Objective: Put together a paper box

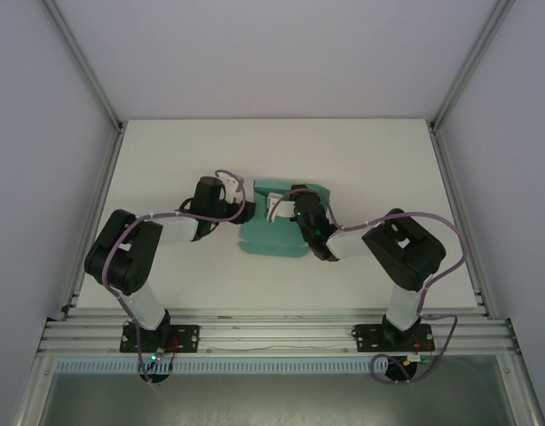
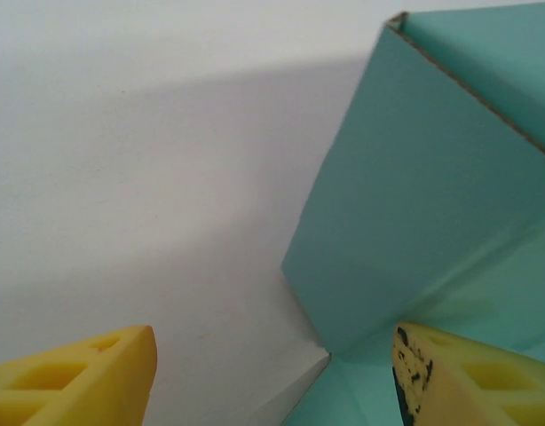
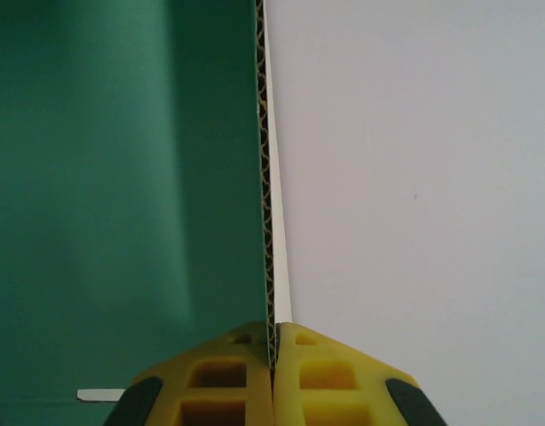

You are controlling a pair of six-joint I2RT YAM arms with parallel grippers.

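"Teal card at the middle of the white table (image 1: 166,160): is that the paper box (image 1: 271,232)?"
"Yes, partly folded, lying between the two arms, with one wall standing up."
"What has the right gripper (image 3: 275,342) got?"
"Its yellow fingers are pressed together on the corrugated edge of a wall."
"And the left gripper (image 2: 272,335)?"
"Spread wide at the box's left side, one finger over bare table, the other against the card, clamping nothing."
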